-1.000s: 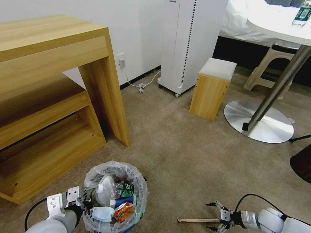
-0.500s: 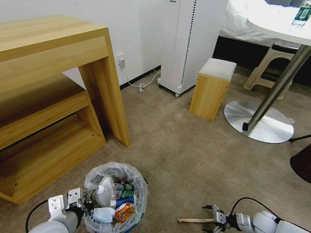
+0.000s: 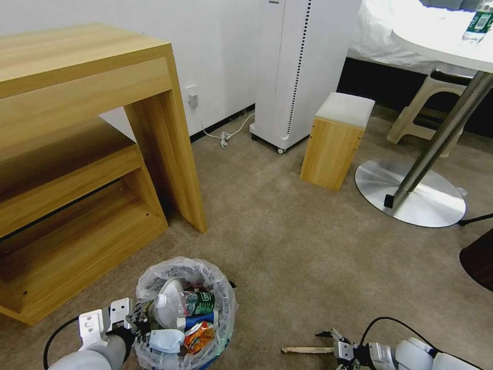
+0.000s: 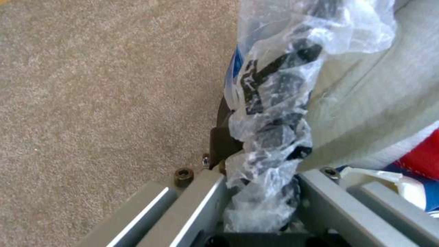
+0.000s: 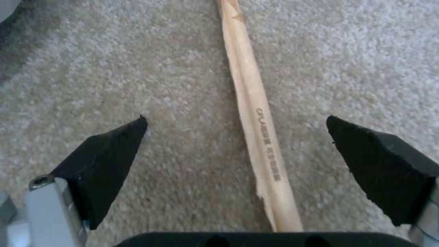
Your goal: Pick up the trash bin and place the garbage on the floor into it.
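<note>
Trash bin [image 3: 186, 313] rim clamped by left gripper [image 3: 134, 321], right gripper [image 5: 238, 161] low, jaws spread astride paper wrapper [image 5: 253, 113]

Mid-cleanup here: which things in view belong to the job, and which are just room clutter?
Job:
- trash bin, rim gripped by the left claw
- garbage already inside
- paper wrapper on the floor, between the open right claw fingers

Lying about:
- wooden desk
- small stool
- white appliance
- round table
</note>
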Motion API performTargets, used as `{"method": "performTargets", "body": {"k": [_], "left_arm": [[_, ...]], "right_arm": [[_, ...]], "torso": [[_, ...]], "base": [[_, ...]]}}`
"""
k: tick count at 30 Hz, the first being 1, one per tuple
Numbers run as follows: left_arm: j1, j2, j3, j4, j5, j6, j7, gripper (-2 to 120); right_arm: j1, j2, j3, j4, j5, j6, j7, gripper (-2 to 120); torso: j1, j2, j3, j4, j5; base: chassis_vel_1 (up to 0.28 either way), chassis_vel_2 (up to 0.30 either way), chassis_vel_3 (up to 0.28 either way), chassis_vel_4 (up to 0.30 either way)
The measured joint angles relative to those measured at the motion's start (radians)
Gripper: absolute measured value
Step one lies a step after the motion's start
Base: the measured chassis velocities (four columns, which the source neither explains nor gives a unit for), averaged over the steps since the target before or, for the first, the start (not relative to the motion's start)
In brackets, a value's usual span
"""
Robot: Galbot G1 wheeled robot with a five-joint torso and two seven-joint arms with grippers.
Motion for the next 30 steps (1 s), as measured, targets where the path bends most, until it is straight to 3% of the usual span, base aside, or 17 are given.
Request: {"method": "performTargets", "body": {"k": [14,19,30], "left_arm": [[-0.002,-0.002,-0.001,0.004,0.003,0.0,0.003,0],[-0.002,-0.003,-0.002,0.005,0.005,0.0,0.005,0],[-0.006,0.007,-0.002,0.009,0.005,0.0,0.005,0]], "right_arm": [[-0.005,0.033,0.003,-0.032,0.003,0.018,-0.022,83],[-0.008,0.035,0.002,-0.032,0.01,0.024,-0.035,68],[-0.011,0.036,0.001,-0.031,0.023,0.027,-0.056,32]], "torso": [[0.0,0.0,0.0,-0.0003,-0.0017],[0.0,0.0,0.0,-0.0001,0.0007],[0.0,0.0,0.0,-0.0003,0.0001]], "base": [[0.0,0.0,0.0,0.0],[0.0,0.0,0.0,0.0],[0.0,0.0,0.0,0.0]]}}
